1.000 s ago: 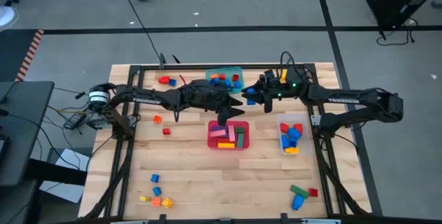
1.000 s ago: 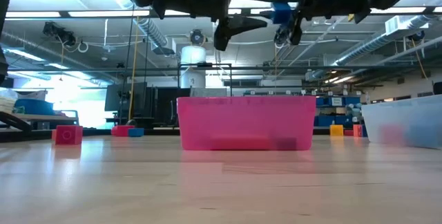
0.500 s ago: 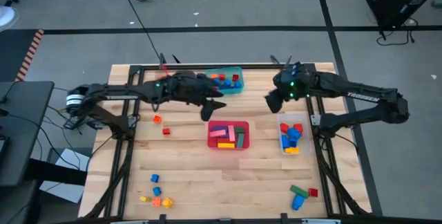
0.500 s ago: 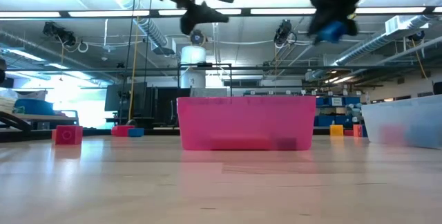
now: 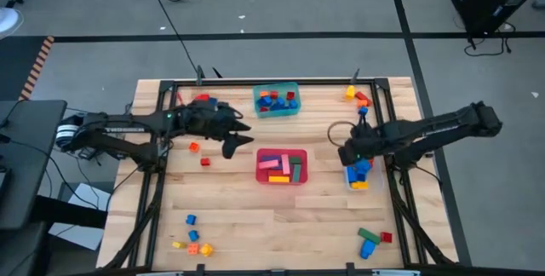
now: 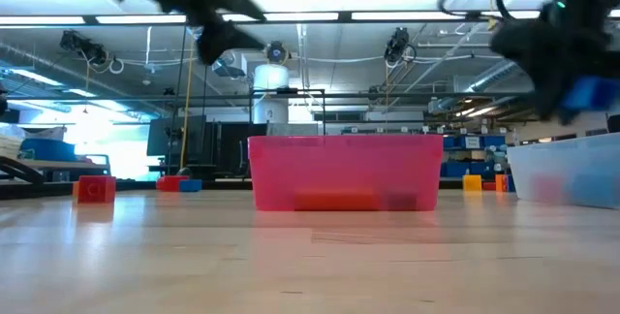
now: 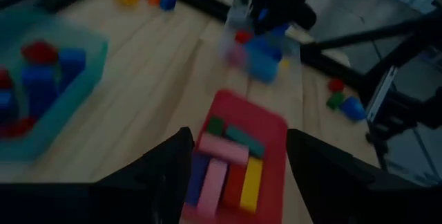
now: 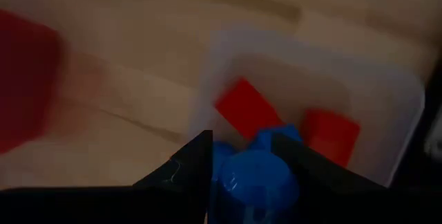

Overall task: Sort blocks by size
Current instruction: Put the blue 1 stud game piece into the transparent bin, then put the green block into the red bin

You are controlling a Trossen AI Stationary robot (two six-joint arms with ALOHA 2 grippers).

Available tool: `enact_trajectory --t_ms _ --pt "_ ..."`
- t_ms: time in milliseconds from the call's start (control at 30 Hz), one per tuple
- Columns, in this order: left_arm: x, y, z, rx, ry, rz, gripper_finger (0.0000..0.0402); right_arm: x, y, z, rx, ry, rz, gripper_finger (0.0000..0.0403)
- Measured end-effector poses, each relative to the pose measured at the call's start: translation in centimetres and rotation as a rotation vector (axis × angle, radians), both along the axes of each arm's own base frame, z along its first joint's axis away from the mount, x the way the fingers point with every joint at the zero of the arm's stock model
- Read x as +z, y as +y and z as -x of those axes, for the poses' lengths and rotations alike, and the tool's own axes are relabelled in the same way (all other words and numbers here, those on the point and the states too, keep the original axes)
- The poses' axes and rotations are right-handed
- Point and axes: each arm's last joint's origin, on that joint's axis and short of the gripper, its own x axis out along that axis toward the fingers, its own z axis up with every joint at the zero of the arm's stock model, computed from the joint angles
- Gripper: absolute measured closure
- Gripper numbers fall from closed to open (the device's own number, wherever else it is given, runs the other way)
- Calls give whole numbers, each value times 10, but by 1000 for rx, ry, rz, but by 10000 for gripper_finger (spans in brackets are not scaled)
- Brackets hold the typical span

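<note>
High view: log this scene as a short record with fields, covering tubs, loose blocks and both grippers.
red tub: table middle, long pink, yellow, red, green bars inside
teal tub: far edge, small red and blue blocks
clear tub: right side, red, blue, yellow blocks
right gripper: over the clear tub, shut on a blue block
left gripper: empty, open, left of the red tub
loose blocks: near left corner; more near right and far corners

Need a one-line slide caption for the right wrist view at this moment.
Right end effector holds a blue block over the clear tub, where red blocks already lie.
</note>
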Motion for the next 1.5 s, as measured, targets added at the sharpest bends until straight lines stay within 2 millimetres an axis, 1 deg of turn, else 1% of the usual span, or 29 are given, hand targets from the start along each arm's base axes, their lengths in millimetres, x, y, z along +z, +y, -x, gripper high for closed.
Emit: enact_trajectory --t_ms 100,200,300,567,667,733,833,933,1067,1133,1200,1333,1500 --pt "-8 -5 8 7 -41 40 161 -16 8 7 -60 31 -15 252" --pt "-16 -9 13 -4 -41 61 161 -24 13 10 -93 31 -22 243" --pt "-21 -13 14 -19 -11 66 161 -25 15 9 -100 23 -26 230" --pt "-21 -25 13 -83 -4 47 161 -24 16 7 -108 2 -36 203" --pt "-21 -26 13 -86 -2 47 161 -15 16 7 -108 15 -34 200" --pt "-21 -26 13 -87 -2 46 161 -4 15 9 -117 40 -26 201" --pt "-21 -26 13 -88 -4 45 161 18 16 6 -119 17 -24 205" --pt "-22 -26 13 -94 -1 47 161 44 22 0 -111 -69 -52 210" --pt "-23 -28 14 -104 17 49 161 70 40 -11 -123 -184 -87 221" --pt "-24 -30 14 -112 29 50 161 75 52 -17 -121 -185 -99 230" --pt "-26 -32 15 -121 48 51 161 76 66 -24 -113 -170 -108 240" --pt "-30 -34 17 -133 98 53 161 67 100 -39 -86 -68 -156 254" --pt "-32 -34 19 -119 127 47 161 37 142 -47 -7 95 -199 258"
